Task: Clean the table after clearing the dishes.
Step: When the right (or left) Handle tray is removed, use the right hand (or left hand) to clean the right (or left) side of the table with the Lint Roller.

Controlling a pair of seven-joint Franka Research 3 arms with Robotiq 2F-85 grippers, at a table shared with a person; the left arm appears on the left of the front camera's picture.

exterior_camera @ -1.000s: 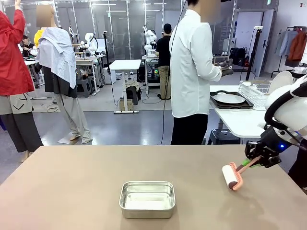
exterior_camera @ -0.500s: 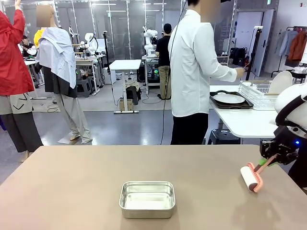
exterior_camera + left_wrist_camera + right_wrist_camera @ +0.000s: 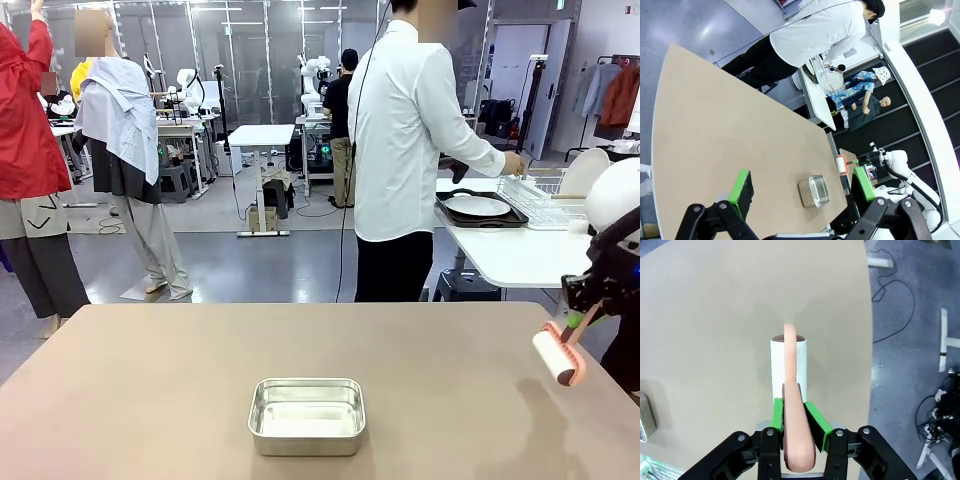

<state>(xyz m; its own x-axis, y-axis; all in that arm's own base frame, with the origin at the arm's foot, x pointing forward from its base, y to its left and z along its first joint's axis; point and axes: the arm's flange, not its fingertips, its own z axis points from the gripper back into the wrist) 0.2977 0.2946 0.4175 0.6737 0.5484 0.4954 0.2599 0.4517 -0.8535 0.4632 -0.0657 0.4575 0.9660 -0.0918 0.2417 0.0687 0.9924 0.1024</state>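
The table [image 3: 150, 390] has a plain taupe-brown top that spans nearly the whole width of the front view. A small shiny steel pan [image 3: 306, 415] sits directly on it, near the robot's edge and about midway along the table's width; the pan looks empty. To the right of the pan, close to the table's right edge, a white lint roller [image 3: 556, 355] with a salmon-pink frame is held in my right gripper, well above the tabletop.

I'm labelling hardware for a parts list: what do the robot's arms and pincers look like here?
White rounded arm shells; the right arm shows a black cable. Each pincer, left and right, is black with linked bars, silver pivot pins and bright green pads.
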